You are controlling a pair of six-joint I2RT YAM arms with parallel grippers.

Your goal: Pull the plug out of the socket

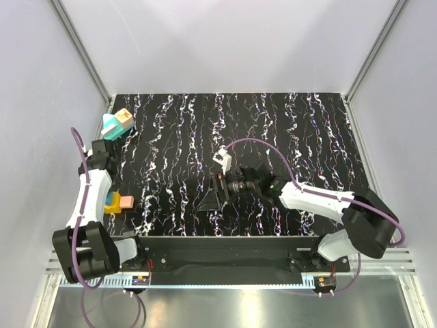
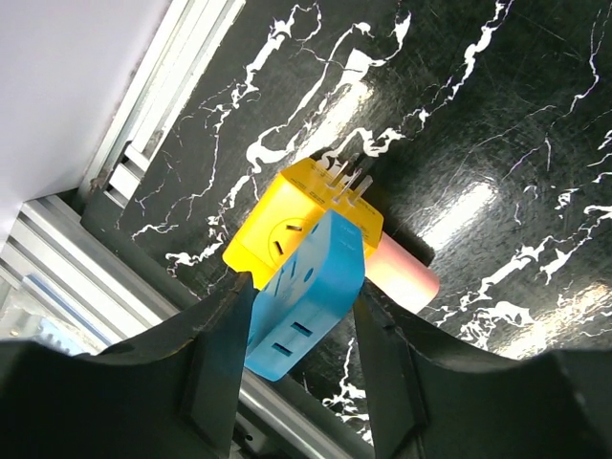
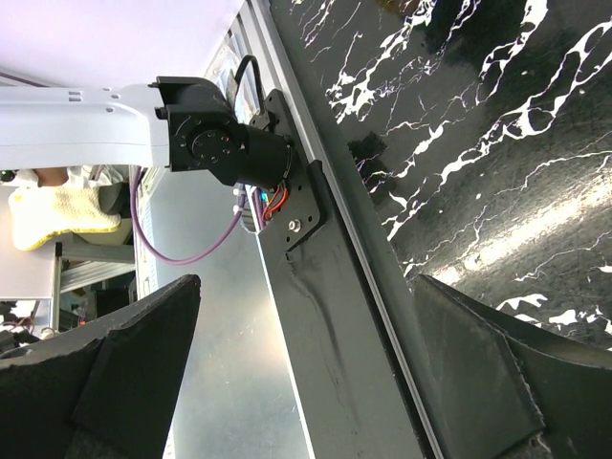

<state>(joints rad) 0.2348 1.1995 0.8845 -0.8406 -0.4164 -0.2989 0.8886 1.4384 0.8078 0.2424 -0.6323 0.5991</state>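
The teal socket (image 1: 111,128) lies at the table's far left corner, with the tan plug (image 1: 123,117) standing on it. Neither shows in the wrist views. My left gripper (image 2: 301,287) is well nearer along the left edge, down over a cluster of small blocks. Its fingers (image 2: 215,363) press both sides of a bright-blue block (image 2: 311,273). That block leans against a yellow block (image 2: 277,220) and a salmon block (image 2: 406,275). My right gripper (image 1: 213,193) hangs open over the table's middle near edge, holding nothing.
The block cluster (image 1: 117,202) sits at the near left beside my left arm. The white piece mid-table is part of my right gripper's wrist. The right wrist view looks over the table's front rail (image 3: 335,287) toward the left arm's base (image 3: 206,143).
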